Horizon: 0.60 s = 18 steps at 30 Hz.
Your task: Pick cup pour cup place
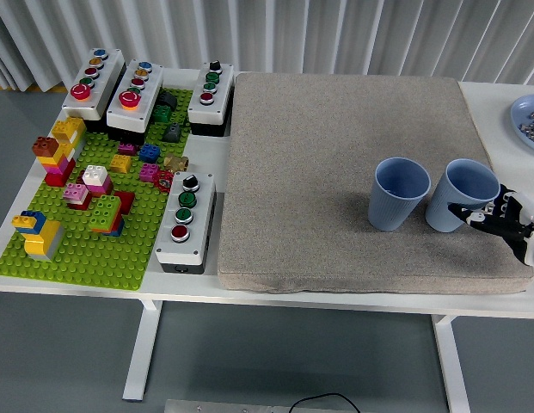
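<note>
Two cups: a pair of blue cups stands upright and side by side on the grey mat (335,172) that covers the right part of the white bench (499,103), open mouths up.
Right cup (460,194): the one at stake, near the mat's right edge, leaning slightly away from its neighbour.
Left cup (399,193): just beside it, toward the middle of the mat, untouched.
Right hand (503,219): enters low from the right edge, its fingers (467,212) spread and reaching toward the right cup's lower wall.
Grip: fingertips at or touching the cup's side, not wrapped round it; nothing is held yet.
Key relation: the cup lies left of and slightly beyond the fingers, its long axis near vertical, so the grasp likely comes sideways around the wall.
Nearer arm: the right; the left is out of view.
</note>
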Tool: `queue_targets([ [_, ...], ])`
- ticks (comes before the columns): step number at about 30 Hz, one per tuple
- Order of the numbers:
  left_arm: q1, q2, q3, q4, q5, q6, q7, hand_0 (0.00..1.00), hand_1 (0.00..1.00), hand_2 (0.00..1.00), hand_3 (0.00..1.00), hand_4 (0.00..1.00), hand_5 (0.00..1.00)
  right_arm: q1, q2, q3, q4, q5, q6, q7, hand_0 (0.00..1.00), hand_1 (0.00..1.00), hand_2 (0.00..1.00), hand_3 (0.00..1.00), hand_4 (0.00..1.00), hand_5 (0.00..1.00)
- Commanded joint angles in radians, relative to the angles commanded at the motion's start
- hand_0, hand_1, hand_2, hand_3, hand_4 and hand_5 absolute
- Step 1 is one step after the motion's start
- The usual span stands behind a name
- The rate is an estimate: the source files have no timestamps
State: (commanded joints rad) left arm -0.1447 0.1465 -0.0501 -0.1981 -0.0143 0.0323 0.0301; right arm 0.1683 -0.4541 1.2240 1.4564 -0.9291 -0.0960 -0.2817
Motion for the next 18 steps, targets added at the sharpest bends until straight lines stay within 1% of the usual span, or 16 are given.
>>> queue_targets([
  [3, 0.000, 0.000, 0.001, 0.000, -0.001, 0.000, 0.000, 0.701, 0.711, 0.718, 0.625, 0.495, 0.930, 0.000, 0.000, 0.002, 0.001, -0.012, 0.009, -0.003, 0.899, 0.828, 0.840, 0.893, 0.825, 0.282],
  [4, 0.000, 0.000, 0.002, 0.000, -0.003, 0.000, 0.000, 0.702, 0.711, 0.718, 0.625, 0.493, 0.928, 0.001, 0.000, 0.003, 0.001, -0.011, 0.008, -0.002, 0.906, 0.833, 0.862, 0.907, 0.830, 0.282],
  [9, -0.001, 0.000, 0.002, 0.000, -0.002, 0.000, 0.000, 0.702, 0.711, 0.718, 0.625, 0.493, 0.928, 0.006, 0.004, 0.006, -0.005, -0.009, 0.008, 0.000, 0.906, 0.833, 0.862, 0.907, 0.830, 0.282],
  [10, -0.002, 0.000, 0.003, 0.000, -0.004, 0.000, -0.001, 0.702, 0.711, 0.716, 0.625, 0.493, 0.928, 0.007, 0.005, 0.008, -0.008, -0.007, 0.004, 0.002, 0.908, 0.846, 0.890, 0.941, 0.828, 0.282],
  [14, -0.001, -0.001, 0.004, 0.000, -0.006, 0.000, -0.002, 0.702, 0.711, 0.716, 0.625, 0.493, 0.928, 0.014, 0.010, 0.014, -0.014, -0.007, -0.004, 0.007, 0.908, 0.846, 0.890, 0.941, 0.828, 0.282],
  [18, -0.001, -0.001, 0.007, 0.000, -0.010, 0.000, -0.003, 0.702, 0.711, 0.716, 0.625, 0.494, 0.929, 0.015, 0.006, 0.022, -0.005, -0.012, 0.001, 0.002, 0.911, 0.849, 0.899, 0.953, 0.831, 0.280],
])
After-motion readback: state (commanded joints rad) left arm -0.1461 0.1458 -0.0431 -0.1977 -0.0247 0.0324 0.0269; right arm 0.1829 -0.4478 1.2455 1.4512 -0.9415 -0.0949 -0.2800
